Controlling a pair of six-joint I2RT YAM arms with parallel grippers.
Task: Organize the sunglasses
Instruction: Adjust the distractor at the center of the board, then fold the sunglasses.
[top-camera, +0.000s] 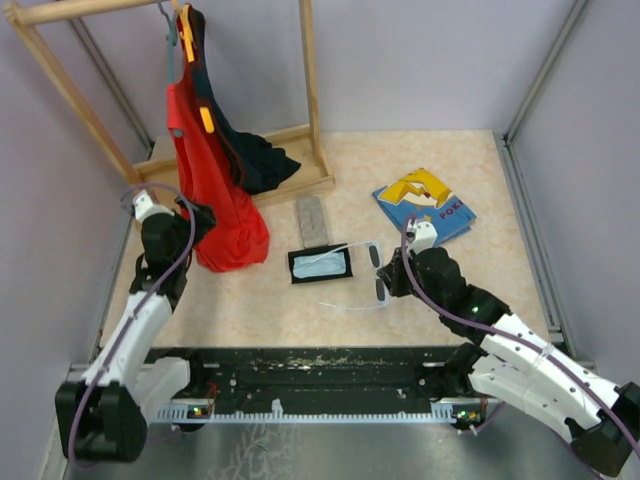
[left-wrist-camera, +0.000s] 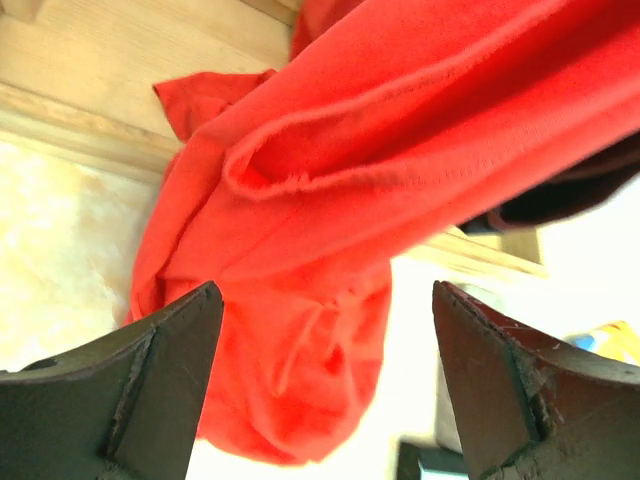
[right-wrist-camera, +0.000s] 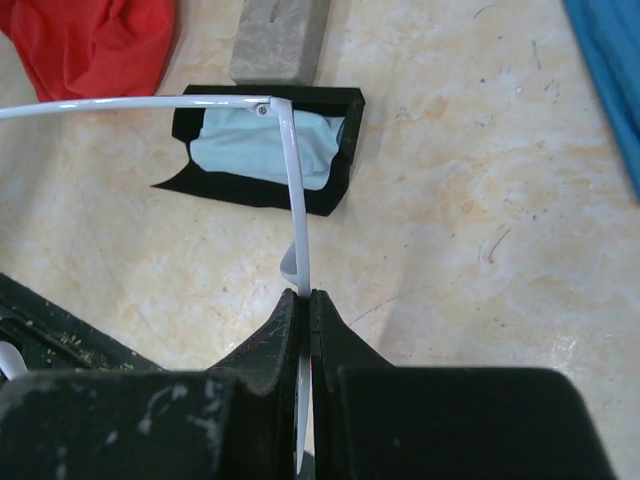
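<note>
The white-framed sunglasses (top-camera: 379, 290) stand open just right of the black open case (top-camera: 320, 264), their temples reaching left. My right gripper (top-camera: 386, 275) is shut on the white frame. In the right wrist view the jaws (right-wrist-camera: 303, 297) pinch the thin white frame (right-wrist-camera: 296, 200), and one temple runs off to the left above the case (right-wrist-camera: 262, 145). My left gripper (top-camera: 196, 216) is open and empty against the red garment (top-camera: 215, 200), which fills the left wrist view (left-wrist-camera: 330, 180) between the fingers. The wire-framed pair is out of view.
A light-blue cloth (top-camera: 322, 264) lies inside the black case. A grey oblong case (top-camera: 313, 220) lies behind it. A blue printed cloth lies at the back right. A wooden rack (top-camera: 310, 100) holds red and dark garments at the back left.
</note>
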